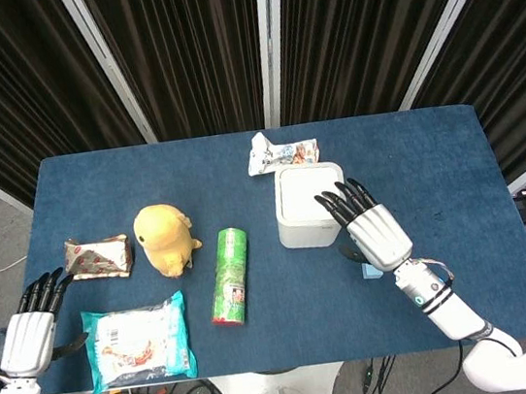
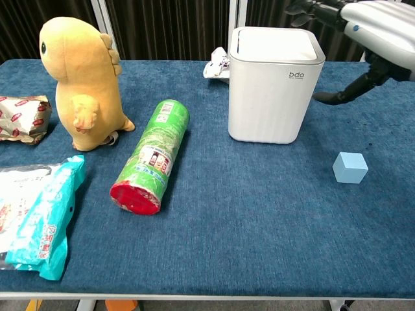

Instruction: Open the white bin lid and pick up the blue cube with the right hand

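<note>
The white bin [image 1: 308, 206] stands mid-table with its lid [image 2: 277, 44] closed. Right of the bin lies the small blue cube [image 2: 350, 168]; in the head view much of the cube [image 1: 373, 273] shows under my right hand. My right hand [image 1: 371, 228] hovers open, fingers spread, with its fingertips over the bin's right edge. In the chest view the right hand [image 2: 371, 26] sits high at the top right, above and beside the lid, holding nothing. My left hand [image 1: 29, 334] is open at the table's left front edge.
A yellow plush toy [image 1: 164, 237] and a green can [image 1: 229, 275] lie left of the bin. A brown snack pack [image 1: 98, 256] and a teal packet [image 1: 139, 343] sit at the left. A white wrapper [image 1: 279, 152] lies behind the bin.
</note>
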Motion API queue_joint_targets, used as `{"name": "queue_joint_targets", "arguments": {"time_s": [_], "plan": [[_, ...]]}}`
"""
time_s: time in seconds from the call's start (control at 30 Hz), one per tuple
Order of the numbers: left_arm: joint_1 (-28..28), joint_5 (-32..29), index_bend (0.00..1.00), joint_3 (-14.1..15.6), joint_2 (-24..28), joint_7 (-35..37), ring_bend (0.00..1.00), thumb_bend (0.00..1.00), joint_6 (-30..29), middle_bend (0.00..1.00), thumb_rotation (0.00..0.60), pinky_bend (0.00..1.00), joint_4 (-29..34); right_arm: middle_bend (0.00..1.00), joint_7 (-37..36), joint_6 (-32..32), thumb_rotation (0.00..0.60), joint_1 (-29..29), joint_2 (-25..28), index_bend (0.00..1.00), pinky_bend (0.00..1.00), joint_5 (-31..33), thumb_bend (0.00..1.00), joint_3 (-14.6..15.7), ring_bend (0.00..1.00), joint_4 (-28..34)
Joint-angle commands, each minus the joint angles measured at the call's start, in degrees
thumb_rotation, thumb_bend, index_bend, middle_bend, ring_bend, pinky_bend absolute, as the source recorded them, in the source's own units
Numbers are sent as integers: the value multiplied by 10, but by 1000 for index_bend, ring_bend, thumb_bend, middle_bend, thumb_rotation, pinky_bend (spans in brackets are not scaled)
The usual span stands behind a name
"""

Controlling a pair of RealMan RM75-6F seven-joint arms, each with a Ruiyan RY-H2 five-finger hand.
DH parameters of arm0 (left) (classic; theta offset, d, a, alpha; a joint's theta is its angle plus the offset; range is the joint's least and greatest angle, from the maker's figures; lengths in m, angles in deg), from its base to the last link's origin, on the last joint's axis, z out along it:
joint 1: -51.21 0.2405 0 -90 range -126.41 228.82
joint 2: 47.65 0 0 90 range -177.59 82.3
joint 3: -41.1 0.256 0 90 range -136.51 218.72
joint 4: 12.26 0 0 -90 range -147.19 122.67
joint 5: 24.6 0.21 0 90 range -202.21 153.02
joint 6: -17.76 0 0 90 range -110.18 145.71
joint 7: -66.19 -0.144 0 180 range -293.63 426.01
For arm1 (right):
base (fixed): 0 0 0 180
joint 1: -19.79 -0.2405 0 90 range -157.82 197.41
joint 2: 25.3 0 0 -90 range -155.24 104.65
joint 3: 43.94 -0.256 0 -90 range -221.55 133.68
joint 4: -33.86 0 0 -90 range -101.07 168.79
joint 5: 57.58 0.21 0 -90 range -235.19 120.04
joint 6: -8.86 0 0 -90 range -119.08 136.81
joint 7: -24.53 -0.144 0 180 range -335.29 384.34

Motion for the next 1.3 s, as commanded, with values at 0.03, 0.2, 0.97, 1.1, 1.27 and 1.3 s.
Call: {"name": "queue_joint_targets", "arguments": {"time_s": [0.03, 0.2, 0.97, 1.1, 1.27, 1.3], "plan": [[1, -1, 102, 0, 0, 2, 0, 40, 0, 34, 600, 110, -2, 162, 4, -3, 600, -5, -8, 0, 0, 5, 122, 5, 0, 0], [2, 0, 102, 0, 0, 7, 0, 40, -4, 34, 600, 110, -6, 187, 9, 6, 600, -7, -14, 0, 0, 5, 122, 15, 0, -1], [4, 0, 102, 0, -5, 19, 0, 40, -5, 34, 600, 110, -20, 274, 3, 24, 600, -17, -27, 0, 0, 8, 130, 41, 0, -17], [3, 0, 102, 0, -5, 18, 0, 40, -4, 34, 600, 110, -18, 101, -27, 103, 600, -8, -34, 0, 0, -47, 131, 29, 0, -33], [2, 0, 102, -1, -6, 19, 0, 39, -3, 34, 600, 110, -18, 21, -55, 198, 600, 23, -24, 0, 0, -116, 136, 48, 0, -52], [2, 1, 102, -1, -7, 18, 0, 39, -3, 34, 600, 110, -18, 17, -56, 211, 600, 33, -20, 0, 0, -121, 136, 56, 0, -52]]}}
